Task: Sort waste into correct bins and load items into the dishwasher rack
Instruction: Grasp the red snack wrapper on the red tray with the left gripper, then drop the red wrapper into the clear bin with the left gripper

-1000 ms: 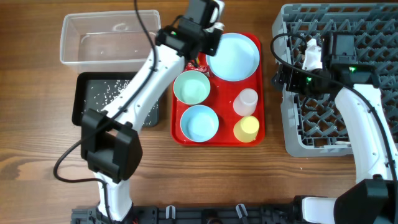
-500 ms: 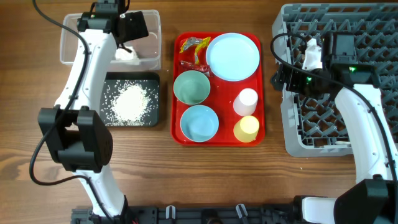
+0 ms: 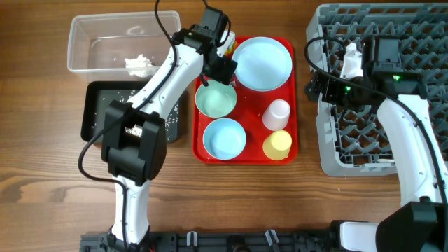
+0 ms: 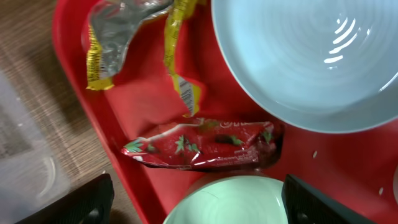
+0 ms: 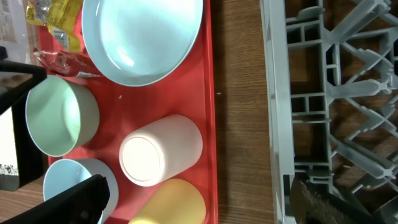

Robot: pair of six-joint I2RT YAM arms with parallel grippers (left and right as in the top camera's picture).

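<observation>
Left fingers (image 4: 81,202) spread, empty: tissue (image 3: 139,65) now lies in clear tub (image 3: 91,31) (deposit done); they hover again over red wrapper (image 4: 205,146), judged next for binning.

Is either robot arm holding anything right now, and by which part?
Nothing is held. The left gripper hangs open over the crinkled red snack wrapper on the red tray; the right gripper is open and empty too.
</observation>
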